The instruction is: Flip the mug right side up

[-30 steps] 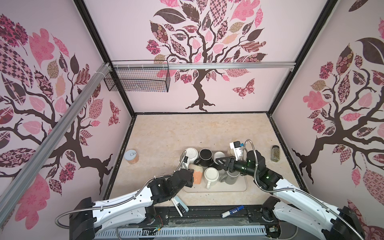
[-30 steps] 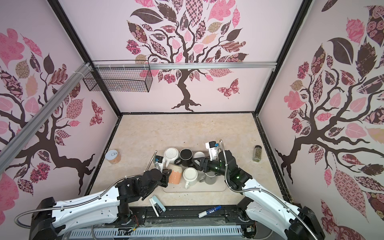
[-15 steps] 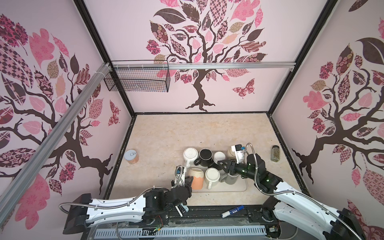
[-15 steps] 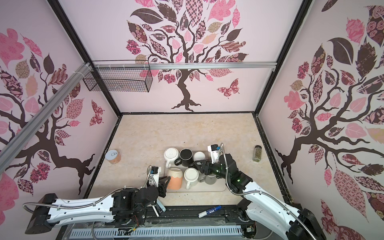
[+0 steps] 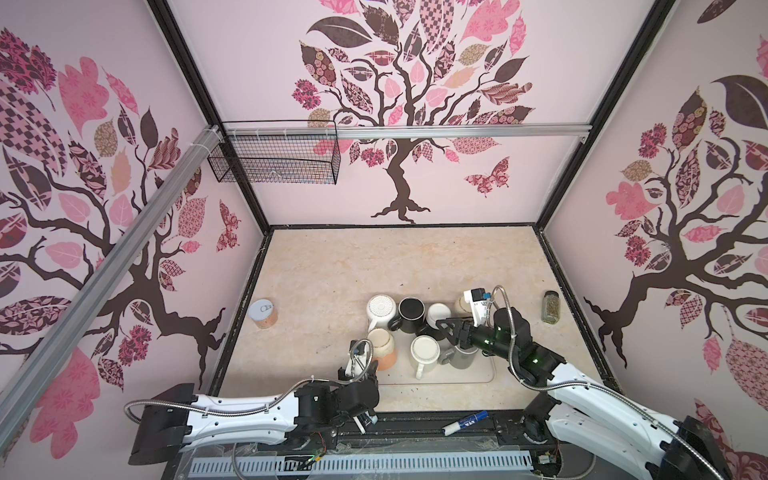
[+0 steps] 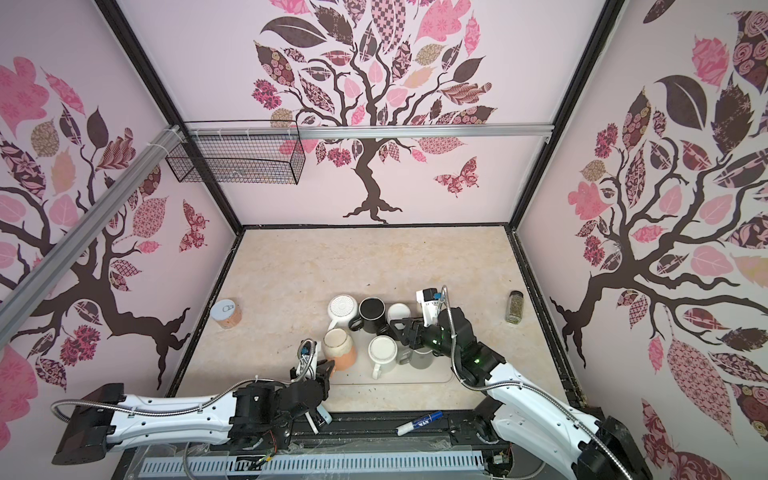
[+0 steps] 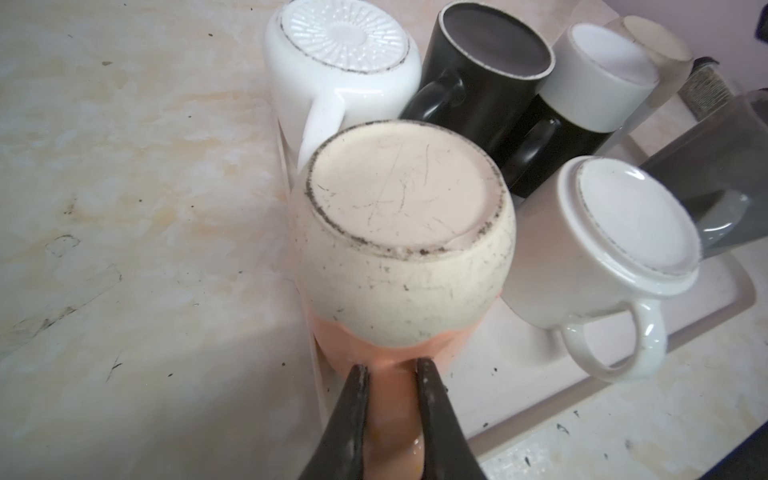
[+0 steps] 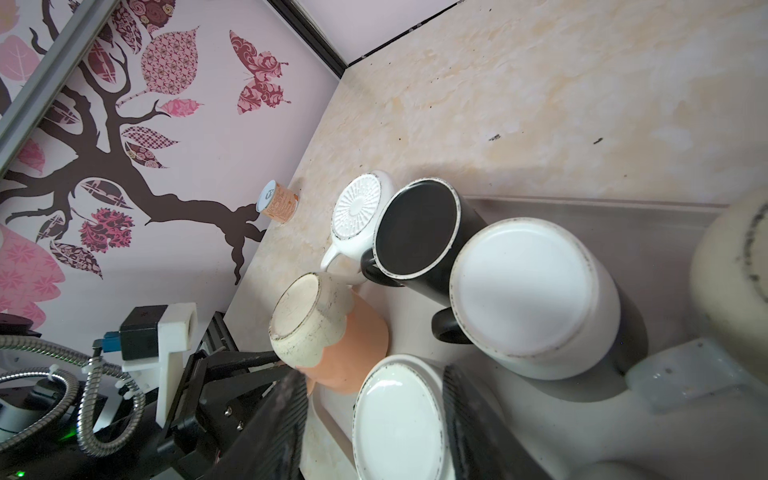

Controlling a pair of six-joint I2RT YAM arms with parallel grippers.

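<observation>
orange-cream mug (image 7: pixel 399 232) sits upside down, base up, at lower-left corner of clear tray (image 5: pixel 478 380), low centre in both top views, just left of white mug (image 5: pixel 424 352). l gripper (image 7: pixel 390 370) clamped on its handle. r gripper (image 5: pixel 444 328) jaws apart, gripping nothing, above mug cluster.

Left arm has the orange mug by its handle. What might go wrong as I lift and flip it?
1. The left gripper is shut only on the handle of the orange mug; the body could swivel or slip during the turn.
2. The ribbed white mug and plain white mug stand close beside it; swinging it may knock them.
3. The right gripper hangs open over the plain white mug, possibly in the swing path.
</observation>
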